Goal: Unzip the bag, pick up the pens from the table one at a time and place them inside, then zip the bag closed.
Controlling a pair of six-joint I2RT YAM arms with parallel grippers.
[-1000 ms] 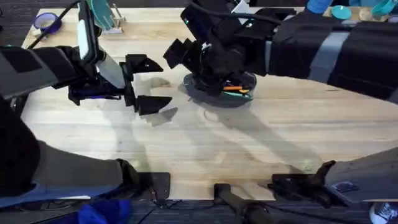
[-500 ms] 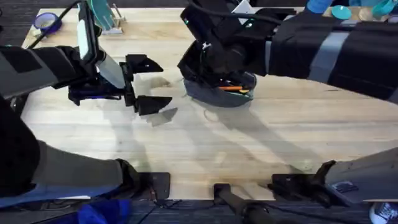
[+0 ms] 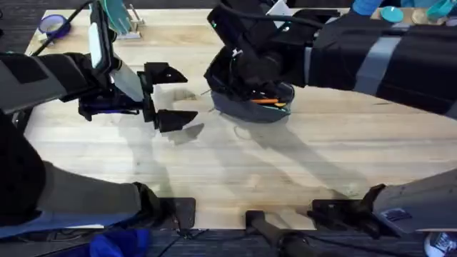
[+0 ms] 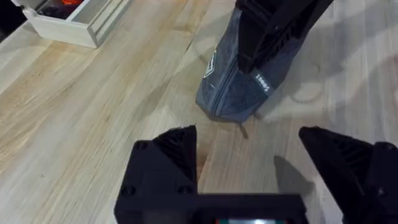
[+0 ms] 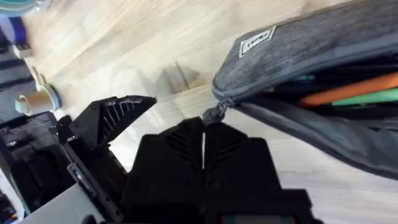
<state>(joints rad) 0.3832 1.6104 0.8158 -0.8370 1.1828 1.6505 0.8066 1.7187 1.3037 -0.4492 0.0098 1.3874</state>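
Observation:
The blue-grey bag (image 3: 251,107) lies open near the middle of the table (image 3: 285,168), with an orange pen (image 3: 270,101) and a green one inside. In the right wrist view the orange pen (image 5: 348,90) shows through the gaping zipper. My right gripper (image 3: 220,80) hangs over the bag's left end, and that gripper (image 5: 204,127) is shut on the zipper pull (image 5: 217,112). My left gripper (image 3: 170,96) stands open to the left of the bag, apart from it. The left wrist view shows the bag (image 4: 239,87) beyond the spread fingers (image 4: 168,155), with nothing between them.
A white tray (image 4: 74,22) sits at the back middle of the table, and a purple tape roll (image 3: 53,26) at the far left. Teal and blue items (image 3: 389,11) line the far right edge. Bare wood stretches in front of the bag toward the arm bases.
The right gripper has shifted slightly right and closed in on the bag's left end at the zipper pull. The left arm has stayed still and open.

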